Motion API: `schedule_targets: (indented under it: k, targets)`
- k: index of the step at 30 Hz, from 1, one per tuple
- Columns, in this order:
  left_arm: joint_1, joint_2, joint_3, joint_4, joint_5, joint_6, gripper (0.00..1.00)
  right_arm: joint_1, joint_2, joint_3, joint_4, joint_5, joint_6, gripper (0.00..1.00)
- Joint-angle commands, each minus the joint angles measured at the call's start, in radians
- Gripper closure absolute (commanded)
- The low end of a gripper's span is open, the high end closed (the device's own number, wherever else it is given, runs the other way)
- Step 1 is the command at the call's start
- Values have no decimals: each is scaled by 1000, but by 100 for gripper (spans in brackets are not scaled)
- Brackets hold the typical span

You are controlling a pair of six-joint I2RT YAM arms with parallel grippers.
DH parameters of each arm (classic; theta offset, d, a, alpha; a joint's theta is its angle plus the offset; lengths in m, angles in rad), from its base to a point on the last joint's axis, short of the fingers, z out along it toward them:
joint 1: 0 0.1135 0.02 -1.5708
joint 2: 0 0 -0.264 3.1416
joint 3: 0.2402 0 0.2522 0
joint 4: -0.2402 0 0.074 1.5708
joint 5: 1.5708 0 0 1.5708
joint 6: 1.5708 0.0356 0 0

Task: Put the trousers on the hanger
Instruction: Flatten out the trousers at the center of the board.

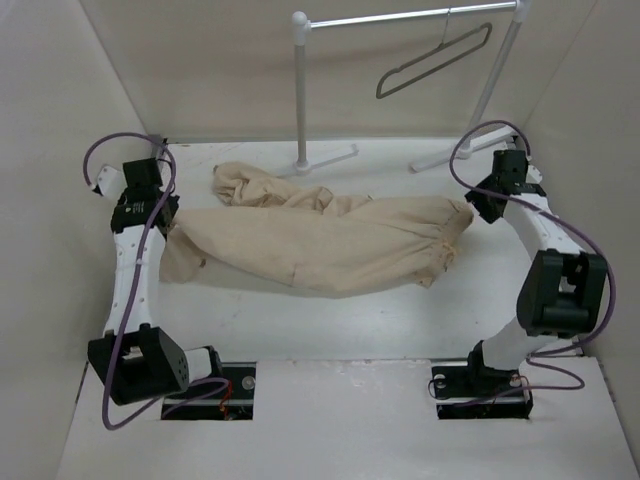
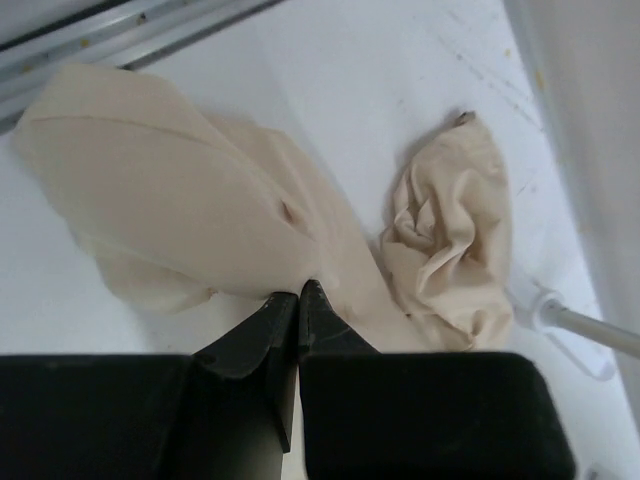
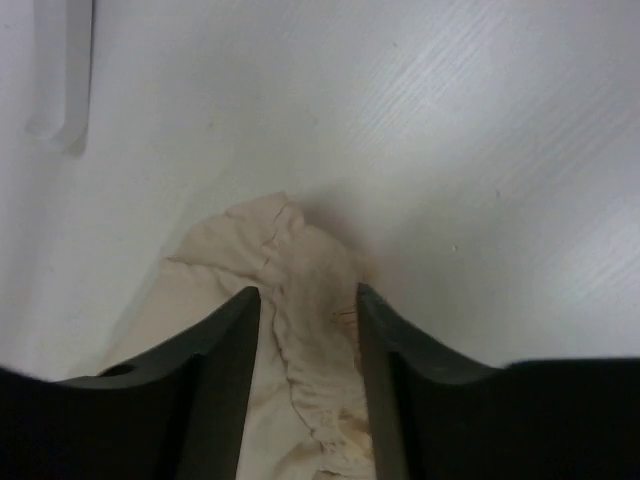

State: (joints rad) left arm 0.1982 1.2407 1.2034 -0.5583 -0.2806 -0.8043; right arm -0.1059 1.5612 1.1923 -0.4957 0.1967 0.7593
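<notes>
Slipping is risked: the trousers (image 1: 320, 245) are pinched by the closed left gripper (image 2: 297, 305), merely straddled by the half-open right gripper (image 3: 308, 300), near the desk's far edge.

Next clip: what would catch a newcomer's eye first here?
The beige trousers, stretched across the table's middle between the two arms. The left gripper is pinched shut on their left end, while the right gripper sits open astride the gathered right end. Behind, the grey hanger hangs empty and tilted on the white rack.
</notes>
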Motion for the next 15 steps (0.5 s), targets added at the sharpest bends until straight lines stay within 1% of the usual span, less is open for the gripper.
schedule_targets:
  k: [1, 2, 3, 4, 5, 6, 7, 8, 9, 10, 11, 13, 14, 15]
  targets:
    - [-44, 29, 4, 103, -58, 13, 100, 4, 4, 174, 42, 13, -46, 40]
    - [-53, 55, 11, 115, -71, 14, 100, 33, -33, 164, 16, 23, -67, 35]
    - [-58, 86, 22, 127, -74, 14, 100, 65, -90, 120, 0, 36, -74, 33]
    - [-59, 110, 34, 138, -75, 14, 100, 91, -145, 69, -3, 41, -77, 34]
    - [-58, 143, 57, 149, -77, 14, 100, 134, -230, -15, -3, 56, -78, 38]
    - [-58, 173, 86, 155, -77, 16, 100, 178, -318, -104, -6, 63, -69, 47]
    - [-55, 204, 120, 156, -74, 17, 100, 215, -401, -191, -15, 55, -40, 64]
    - [-53, 236, 160, 156, -74, 20, 100, 261, -473, -274, -30, 34, -3, 76]
    - [-49, 267, 197, 156, -72, 22, 100, 306, -527, -349, -61, 6, 33, 83]
    - [-47, 301, 232, 156, -72, 25, 100, 339, -573, -420, -90, -18, 93, 85]
    - [-47, 333, 264, 155, -74, 31, 100, 372, -611, -486, -99, -41, 154, 85]
    - [-47, 400, 317, 150, -81, 43, 100, 432, -656, -588, -90, -56, 244, 79]
    - [-47, 428, 334, 149, -83, 48, 100, 458, -668, -626, -86, -54, 283, 71]
    - [-49, 460, 355, 146, -83, 54, 98, 458, -670, -649, -77, -60, 308, 61]
